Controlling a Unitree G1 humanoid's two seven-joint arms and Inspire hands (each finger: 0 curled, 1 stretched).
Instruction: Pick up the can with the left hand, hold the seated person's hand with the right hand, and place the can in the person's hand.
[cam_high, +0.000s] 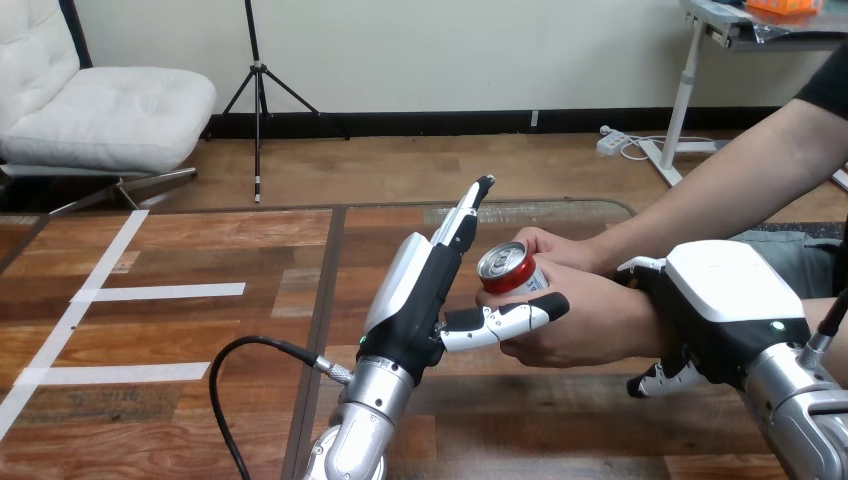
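Left hand (415, 290) stands open, fingers straight, beside the red silver-topped metal can (508, 268) resting in the person's hands (575, 322), right hand (722, 298) clasping their wrist (638, 318); a careless withdrawal could let its thumb knock it loose.

The can (503, 267) is resting above the table (180, 330) in the person's nearer hand (585, 320), with the person's farther hand (548, 245) lying just behind it. The left hand (415, 290) is standing just left of the can (thumb reaching across below it). The right hand (725, 305) is wrapping round the person's wrist (640, 322), right of the can.
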